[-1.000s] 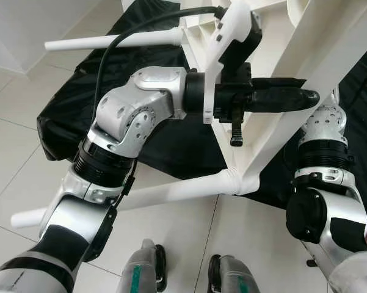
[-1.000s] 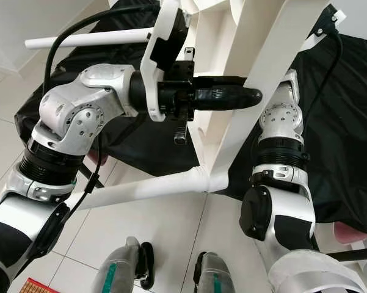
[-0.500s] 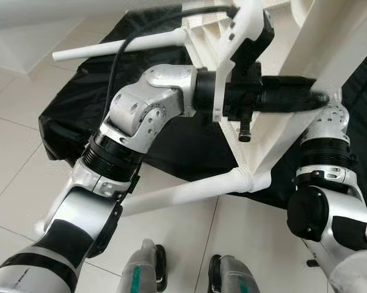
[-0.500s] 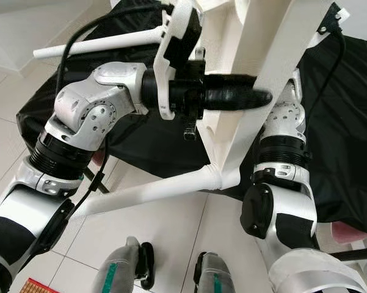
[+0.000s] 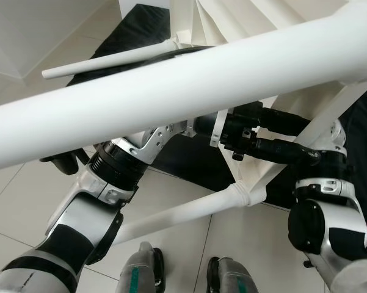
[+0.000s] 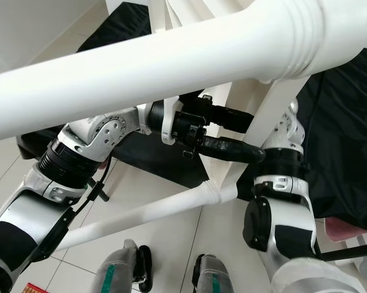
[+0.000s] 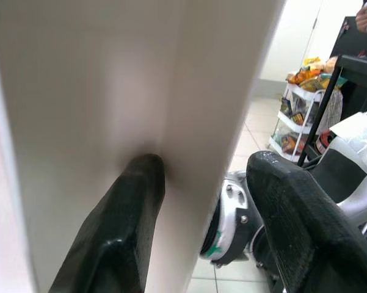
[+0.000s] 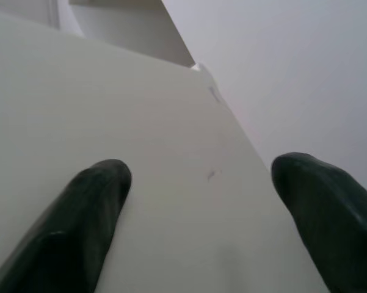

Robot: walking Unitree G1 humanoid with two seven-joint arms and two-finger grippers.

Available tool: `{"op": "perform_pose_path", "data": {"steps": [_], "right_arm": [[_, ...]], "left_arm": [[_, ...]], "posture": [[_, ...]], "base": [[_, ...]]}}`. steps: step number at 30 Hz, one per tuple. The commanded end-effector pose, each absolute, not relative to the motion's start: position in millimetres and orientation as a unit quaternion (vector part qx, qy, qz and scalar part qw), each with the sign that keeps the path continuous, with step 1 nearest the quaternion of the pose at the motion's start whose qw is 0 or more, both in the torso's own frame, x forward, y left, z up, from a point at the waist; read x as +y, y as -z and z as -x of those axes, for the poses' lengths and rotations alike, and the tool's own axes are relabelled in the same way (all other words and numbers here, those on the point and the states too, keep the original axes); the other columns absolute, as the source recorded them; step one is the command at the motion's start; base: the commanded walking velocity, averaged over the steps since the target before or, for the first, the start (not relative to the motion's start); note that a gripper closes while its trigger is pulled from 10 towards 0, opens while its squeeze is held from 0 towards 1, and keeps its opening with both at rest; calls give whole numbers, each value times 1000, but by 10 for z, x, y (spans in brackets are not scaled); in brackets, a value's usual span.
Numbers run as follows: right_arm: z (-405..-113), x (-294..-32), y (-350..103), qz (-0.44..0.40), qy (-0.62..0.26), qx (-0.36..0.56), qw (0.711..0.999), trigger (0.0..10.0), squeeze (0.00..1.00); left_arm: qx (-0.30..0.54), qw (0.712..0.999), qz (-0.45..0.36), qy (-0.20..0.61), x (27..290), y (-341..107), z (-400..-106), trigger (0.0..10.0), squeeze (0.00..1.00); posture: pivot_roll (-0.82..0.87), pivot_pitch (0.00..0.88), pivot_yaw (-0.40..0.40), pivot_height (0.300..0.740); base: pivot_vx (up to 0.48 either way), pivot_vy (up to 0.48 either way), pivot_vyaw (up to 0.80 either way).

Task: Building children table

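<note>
While the white plastic children's table frame (image 5: 171, 79) is tilted above the tiled floor (image 5: 12, 195), the left gripper (image 6: 232, 131) straddles its flat upright slat, fingers spread; right gripper (image 8: 195, 201) likewise spread against a flat panel.

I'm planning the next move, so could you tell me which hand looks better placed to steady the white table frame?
Probably the left hand: its open fingers already straddle a table frame bar. The right hand's grip is unclear.
</note>
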State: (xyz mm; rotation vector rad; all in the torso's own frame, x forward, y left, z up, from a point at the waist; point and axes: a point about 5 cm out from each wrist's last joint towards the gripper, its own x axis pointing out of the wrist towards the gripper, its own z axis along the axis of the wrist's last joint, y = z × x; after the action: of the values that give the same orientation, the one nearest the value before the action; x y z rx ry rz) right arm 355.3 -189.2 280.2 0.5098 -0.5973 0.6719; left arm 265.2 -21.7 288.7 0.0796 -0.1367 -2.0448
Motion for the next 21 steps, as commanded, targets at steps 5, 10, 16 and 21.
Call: {"op": "perform_pose_path", "data": {"steps": [5, 10, 16, 21], "right_arm": [[-3283, -2110, -2611, -245, -320, -276, 873, 10000, 0], [-3120, -2249, -2547, -253, -315, -280, 871, 10000, 0], [-2882, -2370, -2449, -262, -334, -282, 860, 10000, 0], [-2405, -2344, -2263, -263, -427, -236, 832, 10000, 0]], "left_arm": [[-42, 557, -48, 828, -211, -2837, -2738, 10000, 0], [-35, 560, -53, 826, -205, -2814, -2756, 10000, 0], [-28, 559, -56, 827, -195, -2794, -2767, 10000, 0], [-13, 562, -62, 825, -166, -2741, -2811, 10000, 0]], "posture": [[-19, 98, 27, 740], [-28, 96, 36, 740], [-44, 100, 61, 740], [-55, 108, 82, 740]], "base": [[0, 0, 0], [0, 0, 0], [0, 0, 0], [0, 0, 0]]}}
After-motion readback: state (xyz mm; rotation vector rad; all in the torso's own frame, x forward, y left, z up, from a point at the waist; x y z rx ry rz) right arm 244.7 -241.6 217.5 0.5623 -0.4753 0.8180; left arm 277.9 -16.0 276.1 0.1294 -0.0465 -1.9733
